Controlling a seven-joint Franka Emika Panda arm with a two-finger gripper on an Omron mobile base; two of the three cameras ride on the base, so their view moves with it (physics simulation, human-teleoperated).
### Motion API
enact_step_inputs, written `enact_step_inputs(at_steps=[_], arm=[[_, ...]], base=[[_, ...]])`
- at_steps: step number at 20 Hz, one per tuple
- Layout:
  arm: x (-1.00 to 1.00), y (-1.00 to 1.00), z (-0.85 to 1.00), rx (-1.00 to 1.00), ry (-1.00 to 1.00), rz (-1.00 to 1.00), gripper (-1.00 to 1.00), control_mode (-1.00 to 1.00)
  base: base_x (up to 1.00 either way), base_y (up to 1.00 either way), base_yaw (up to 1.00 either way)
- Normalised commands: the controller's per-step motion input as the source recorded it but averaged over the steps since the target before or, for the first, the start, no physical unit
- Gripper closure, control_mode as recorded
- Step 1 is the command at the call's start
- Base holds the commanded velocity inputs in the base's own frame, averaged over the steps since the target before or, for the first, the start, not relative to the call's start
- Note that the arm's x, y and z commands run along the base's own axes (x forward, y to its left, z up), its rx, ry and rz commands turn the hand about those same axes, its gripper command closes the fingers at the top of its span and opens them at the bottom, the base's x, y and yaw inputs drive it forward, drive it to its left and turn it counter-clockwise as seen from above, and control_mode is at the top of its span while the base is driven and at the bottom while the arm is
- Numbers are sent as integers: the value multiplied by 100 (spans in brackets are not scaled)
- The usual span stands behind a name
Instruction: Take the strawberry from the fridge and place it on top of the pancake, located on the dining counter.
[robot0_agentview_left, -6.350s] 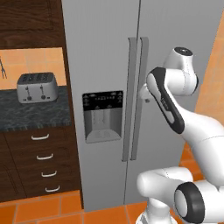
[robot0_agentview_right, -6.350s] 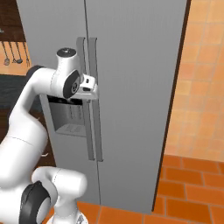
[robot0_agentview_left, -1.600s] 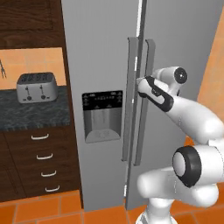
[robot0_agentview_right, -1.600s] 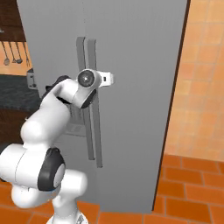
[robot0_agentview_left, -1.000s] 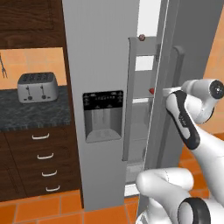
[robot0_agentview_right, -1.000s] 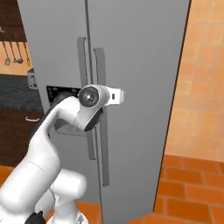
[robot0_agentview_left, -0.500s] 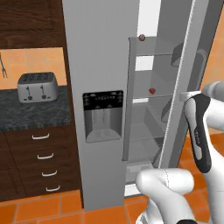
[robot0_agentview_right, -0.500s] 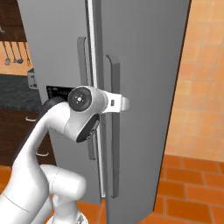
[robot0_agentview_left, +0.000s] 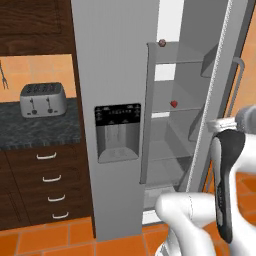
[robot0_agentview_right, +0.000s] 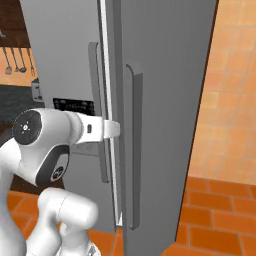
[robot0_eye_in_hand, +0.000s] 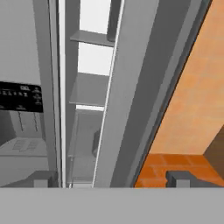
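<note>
strawberry on fridge shelf in left view, gripper fingers spread

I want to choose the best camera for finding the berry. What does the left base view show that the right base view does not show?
The left base view looks into the fridge: glass shelves, the strawberry on the middle one, plus the toaster on the dark worktop. The right base view gives the outside of the open door with its long handle, and hanging utensils. Both share the fridge, the dispenser panel and the orange floor.
</note>
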Motion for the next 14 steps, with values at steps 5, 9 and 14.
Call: enact_step_inputs(at_steps=[5, 9, 14], arm=[[23, 100, 10, -29, 11, -2, -100, -100], [78, 64, 2, -21, 10, -10, -100, -100], [100, 12, 0, -12, 13, -10, -100, -100]], base=[[0, 0, 0], [0, 0, 0], [0, 0, 0]])
